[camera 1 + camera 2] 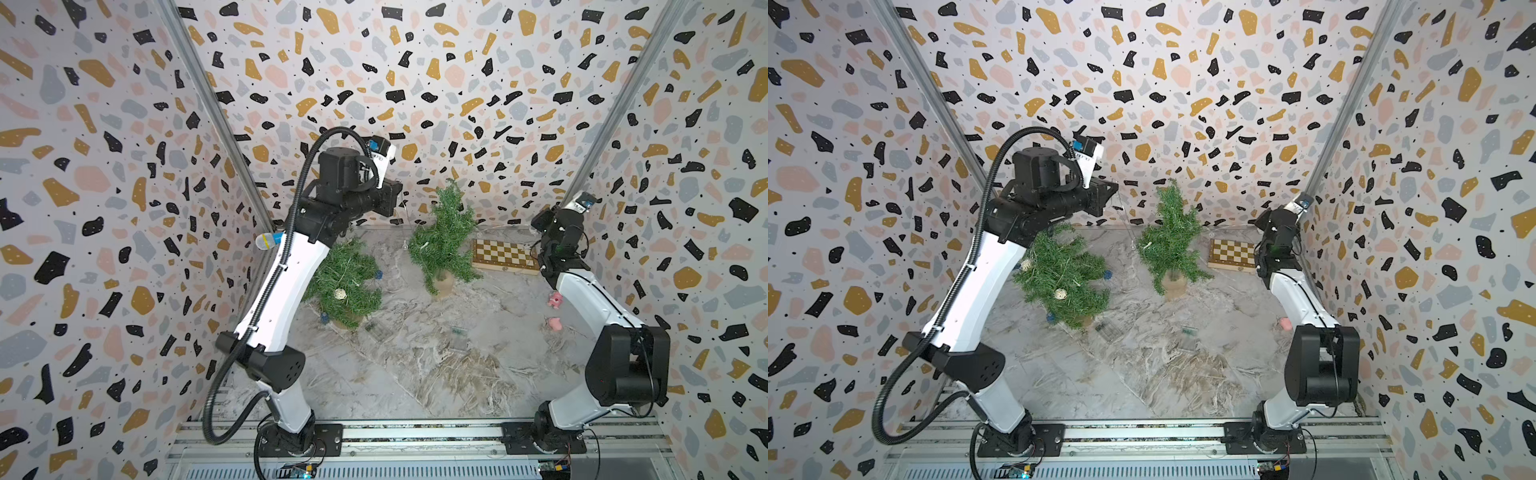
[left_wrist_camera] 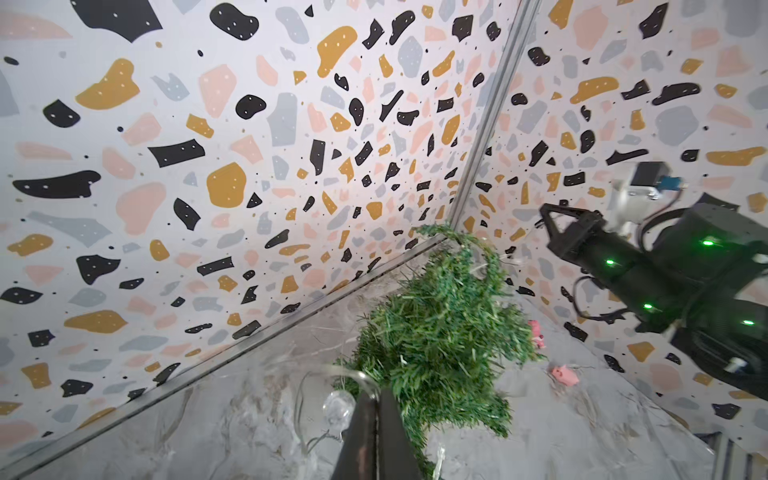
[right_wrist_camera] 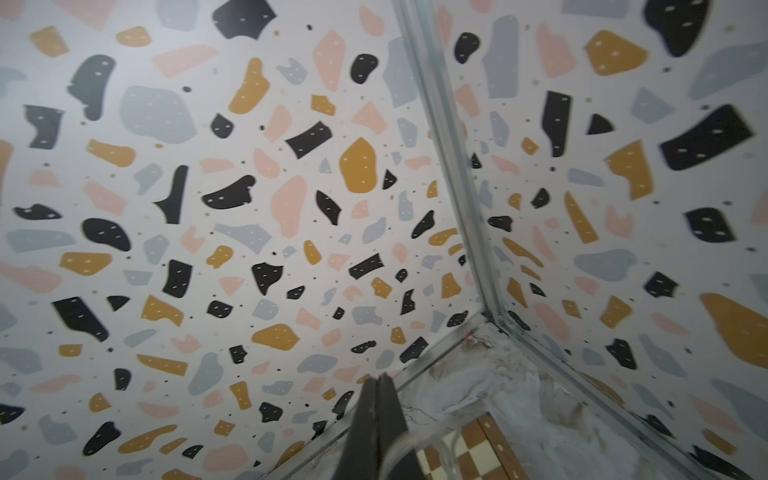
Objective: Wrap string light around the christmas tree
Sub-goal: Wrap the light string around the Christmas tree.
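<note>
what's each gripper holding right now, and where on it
Left gripper pinches the string light by its clear wire. Right gripper is shut; a clear strand passes it, but a grip can't be told.

Around me stand three walls (image 1: 415, 62) papered in terrazzo blotches of black, ochre, pink and grey, joined by bare metal corner posts (image 1: 212, 104). My desk (image 1: 415, 374) is a grey-beige marbled surface, evenly lit, with a metal rail (image 1: 415, 434) along its near edge.
</note>
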